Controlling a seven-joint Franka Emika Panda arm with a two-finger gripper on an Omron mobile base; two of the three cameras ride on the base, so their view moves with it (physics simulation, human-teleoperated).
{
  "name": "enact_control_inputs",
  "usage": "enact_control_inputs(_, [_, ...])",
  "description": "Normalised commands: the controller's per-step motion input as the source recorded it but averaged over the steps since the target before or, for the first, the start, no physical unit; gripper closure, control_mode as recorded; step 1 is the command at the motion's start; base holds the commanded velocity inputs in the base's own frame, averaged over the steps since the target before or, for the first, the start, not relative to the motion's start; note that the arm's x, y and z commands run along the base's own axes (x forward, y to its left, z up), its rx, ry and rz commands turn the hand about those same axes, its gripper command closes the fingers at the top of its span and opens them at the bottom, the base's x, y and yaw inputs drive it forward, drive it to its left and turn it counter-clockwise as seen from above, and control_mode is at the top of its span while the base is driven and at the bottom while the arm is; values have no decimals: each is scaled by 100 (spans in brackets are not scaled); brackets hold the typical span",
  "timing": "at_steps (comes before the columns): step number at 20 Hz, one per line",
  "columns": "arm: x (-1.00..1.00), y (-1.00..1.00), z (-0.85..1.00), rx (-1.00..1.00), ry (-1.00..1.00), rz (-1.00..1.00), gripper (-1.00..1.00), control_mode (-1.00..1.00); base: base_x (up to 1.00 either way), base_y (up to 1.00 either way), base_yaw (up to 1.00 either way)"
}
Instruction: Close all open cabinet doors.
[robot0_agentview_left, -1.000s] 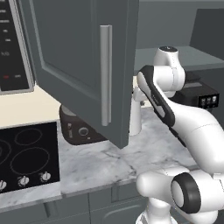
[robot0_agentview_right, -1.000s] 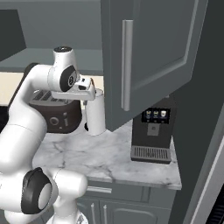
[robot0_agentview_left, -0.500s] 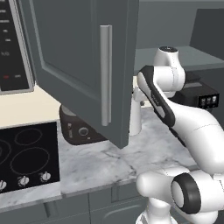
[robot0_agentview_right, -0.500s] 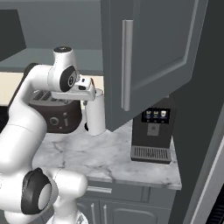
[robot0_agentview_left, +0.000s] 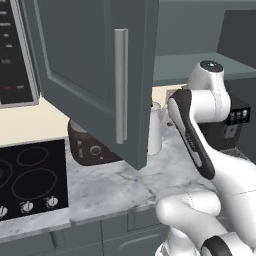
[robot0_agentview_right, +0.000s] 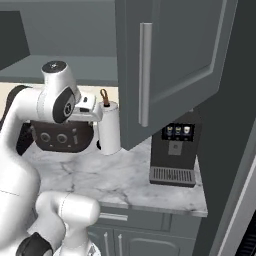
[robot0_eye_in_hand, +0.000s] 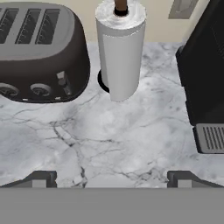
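The cabinet door (robot0_agentview_left: 95, 75) is the biggest thing here: a tall dark grey wall-cabinet door swung wide open over the marble counter (robot0_agentview_left: 115, 185), its recessed panel and long silver bar handle (robot0_agentview_left: 120, 85) facing the left base camera. From the right base view a second open door (robot0_agentview_right: 170, 65) juts out above the coffee machine (robot0_agentview_right: 175, 150). So the task looks barely begun (judging only from how the doors stand): neither door is yet closed, and nothing is touching them.

Below the doors' lower edges sit a dark toaster (robot0_eye_in_hand: 41, 52), then a white paper towel roll (robot0_eye_in_hand: 120, 48) on its stand just beside the toaster, with the coffee machine on the roll's far side. A black cooktop (robot0_agentview_left: 30, 180) lies beyond the toaster, away from the doors' free edges.

The gripper (robot0_eye_in_hand: 111, 179) hangs between the two open doors, looking down at the counter in front of the roll, its fingertips (robot0_eye_in_hand: 39, 179) spread wide with nothing between them.

The doors' tops are cut off, so how far they are swung is hard to gauge. Whether other cabinet doors stand open cannot be told. The hand itself is largely hidden behind the arm's wrist.
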Motion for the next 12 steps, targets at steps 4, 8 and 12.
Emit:
enact_control_inputs(4, [-63,0,0,0,-27,0,-100,-100,0,0,0])
enact_control_inputs(8, [-63,-1,0,0,-29,-5,-100,-100,0,0,0])
enact_control_inputs(12, [-74,-19,0,0,-29,-6,-100,-100,0,0,0])
